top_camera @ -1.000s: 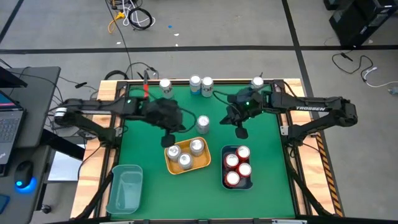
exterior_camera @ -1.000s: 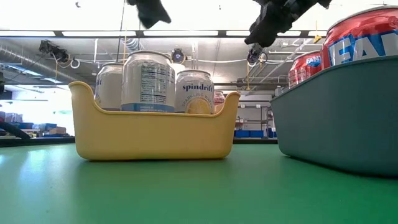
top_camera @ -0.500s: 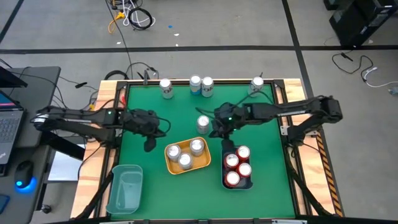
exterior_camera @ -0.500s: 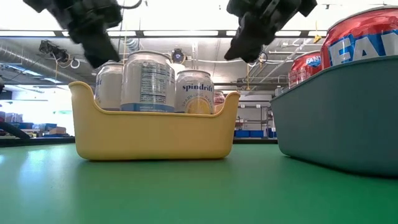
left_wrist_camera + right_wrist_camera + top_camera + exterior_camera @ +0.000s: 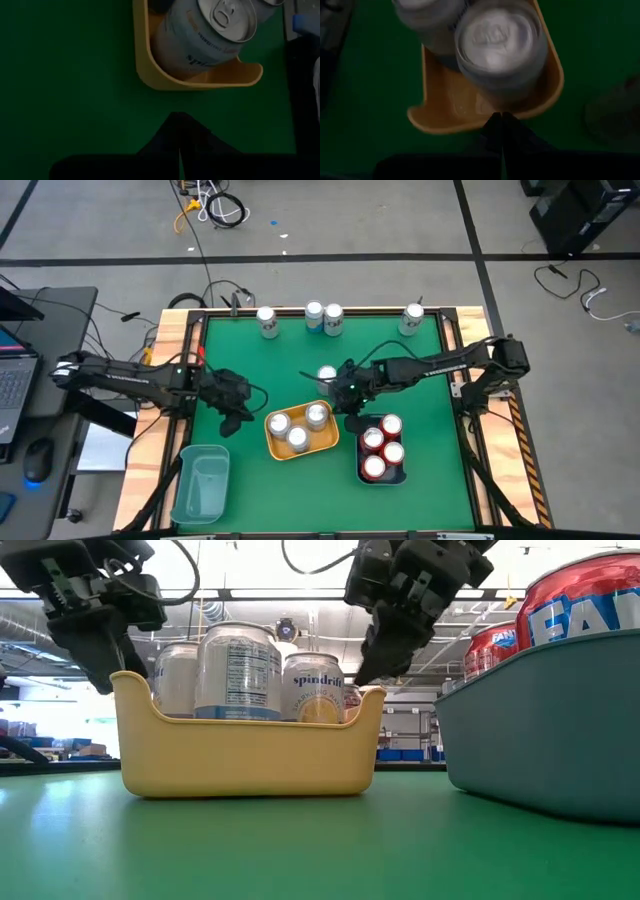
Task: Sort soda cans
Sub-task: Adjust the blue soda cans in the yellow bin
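1. While both arms hang low on either side of the yellow bin (image 5: 300, 446), neither holds anything: the left gripper (image 5: 230, 423) sits just off the bin's left end with its fingers pressed together, and the right gripper (image 5: 352, 421) sits just off its right end, equally closed.
2. Three silver cans (image 5: 298, 426) stand upright inside the yellow bin; four red cans (image 5: 380, 444) fill the dark bin (image 5: 361, 470) right of it.
3. One loose silver can (image 5: 326, 374) stands just behind the yellow bin, close to the right arm; four more silver cans (image 5: 324, 317) line the far edge of the table, well apart from the bin.
4. An empty teal bin (image 5: 201, 484) lies to the front-left of the yellow bin.
5. Judging by the layout, the yellow bin is the likely next thing to be moved. To do it well, both grippers should stay closed, come down evenly at the bin's ends, and move together so the cans stay upright.
6. Keeping the right arm back from the loose can would avoid nudging it.
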Controlling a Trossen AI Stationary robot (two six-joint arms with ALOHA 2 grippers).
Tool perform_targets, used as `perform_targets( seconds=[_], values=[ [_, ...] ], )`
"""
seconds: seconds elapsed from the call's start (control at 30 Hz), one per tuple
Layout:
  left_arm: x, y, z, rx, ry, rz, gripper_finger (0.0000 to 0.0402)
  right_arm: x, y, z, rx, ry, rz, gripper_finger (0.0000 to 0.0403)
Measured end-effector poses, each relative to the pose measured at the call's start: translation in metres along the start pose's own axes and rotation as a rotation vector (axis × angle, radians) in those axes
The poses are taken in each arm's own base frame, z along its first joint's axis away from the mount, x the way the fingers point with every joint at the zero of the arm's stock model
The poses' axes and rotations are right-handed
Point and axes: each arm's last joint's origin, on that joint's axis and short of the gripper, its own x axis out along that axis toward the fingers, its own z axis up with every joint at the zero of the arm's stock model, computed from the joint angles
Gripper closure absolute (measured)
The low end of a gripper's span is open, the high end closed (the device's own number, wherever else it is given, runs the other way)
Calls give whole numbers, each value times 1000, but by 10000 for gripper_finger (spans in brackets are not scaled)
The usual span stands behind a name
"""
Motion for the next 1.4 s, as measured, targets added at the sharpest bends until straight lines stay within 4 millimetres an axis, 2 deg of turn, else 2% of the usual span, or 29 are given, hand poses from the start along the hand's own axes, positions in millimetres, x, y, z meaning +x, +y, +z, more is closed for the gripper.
perform_targets(
  seconds=[0.33,0.63,0.9,1.13,1.4],
  values=[
    [29,0,-11,-20,2,-74,401,18,-3,-2,49,10,23,403],
    [61,-10,-7,28,22,-128,401,19,1,2,45,-28,41,403],
    [85,-10,-4,35,15,-144,401,34,-3,-1,53,-10,46,403],
    [96,-9,-1,56,-30,-126,401,32,-8,3,53,-50,40,403],
    [97,-8,3,88,-98,-58,401,32,-10,3,40,-50,36,403]
  ],
)
